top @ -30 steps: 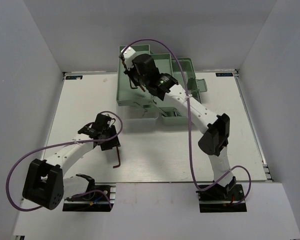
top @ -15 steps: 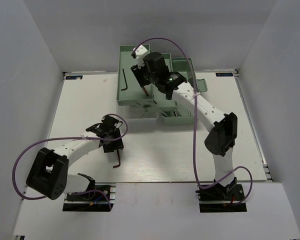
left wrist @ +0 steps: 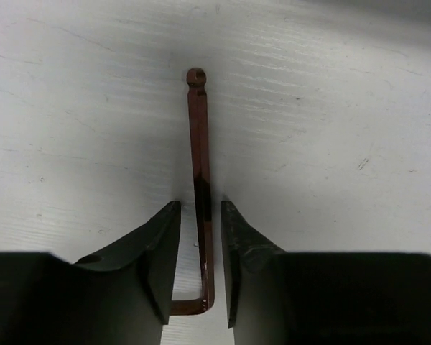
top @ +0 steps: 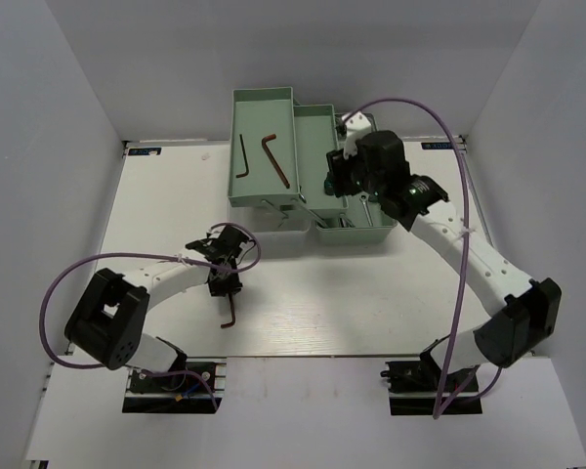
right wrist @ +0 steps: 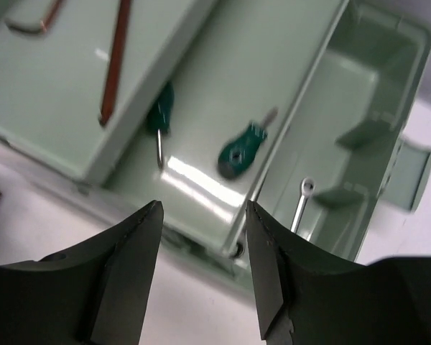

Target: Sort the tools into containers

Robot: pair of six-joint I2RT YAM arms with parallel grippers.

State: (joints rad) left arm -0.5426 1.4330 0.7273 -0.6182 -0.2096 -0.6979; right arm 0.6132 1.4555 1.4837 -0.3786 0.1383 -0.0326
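Two fingers of the left end effector [left wrist: 201, 208] stand slightly apart, straddling a dark hex key [left wrist: 200, 144] lying flat on the tabletop [left wrist: 345, 108]. The right end effector [right wrist: 202, 208] gapes empty above a toolbox tray [right wrist: 237, 72] holding green screwdrivers [right wrist: 233, 154].
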